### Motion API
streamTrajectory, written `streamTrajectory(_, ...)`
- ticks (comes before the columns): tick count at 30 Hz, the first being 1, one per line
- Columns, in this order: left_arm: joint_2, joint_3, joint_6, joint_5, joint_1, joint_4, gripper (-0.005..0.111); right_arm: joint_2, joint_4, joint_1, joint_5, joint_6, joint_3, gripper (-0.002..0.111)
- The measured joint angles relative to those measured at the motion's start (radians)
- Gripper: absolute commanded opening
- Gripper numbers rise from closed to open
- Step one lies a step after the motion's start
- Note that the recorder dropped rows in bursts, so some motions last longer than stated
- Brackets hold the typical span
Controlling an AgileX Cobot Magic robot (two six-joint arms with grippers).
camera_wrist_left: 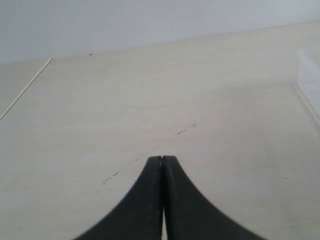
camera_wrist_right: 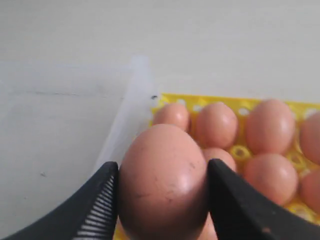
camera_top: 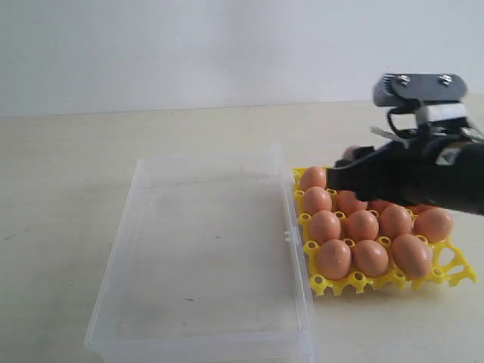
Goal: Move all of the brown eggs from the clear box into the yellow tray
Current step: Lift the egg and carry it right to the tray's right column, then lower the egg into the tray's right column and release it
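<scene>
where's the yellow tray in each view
exterior view: yellow tray right of centre, beside the clear box
left wrist view: not in it
right wrist view: yellow tray behind the gripped brown egg
shared landmark: the clear box's wall, in all three

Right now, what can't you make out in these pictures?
- Exterior view: the right arm covers the far rows of the yellow tray, so free cups cannot be counted.
- Right wrist view: the held egg in the right gripper hides whatever lies below it.
- Left wrist view: only a corner of the clear box shows, cut off by the edge.
- The left gripper is outside the exterior view.
</scene>
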Motion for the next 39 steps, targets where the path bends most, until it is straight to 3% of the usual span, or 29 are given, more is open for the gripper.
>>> streamTrajectory(7, 0.000, 0.000, 0.000, 0.000, 0.000, 0.000, 0.000, -0.046, 0.038, -0.059, -0.044, -0.006, 0.199, 0.000)
streamTrajectory(21, 0.000, 0.000, 0.000, 0.000, 0.000, 0.000, 0.000, -0.046, 0.057, -0.240, -0.045, -0.018, 0.209, 0.000)
streamTrajectory(39, 0.000, 0.000, 0.000, 0.000, 0.000, 0.000, 0.000, 0.090, 0.064, -0.254, -0.100, -0.018, 0.209, 0.000)
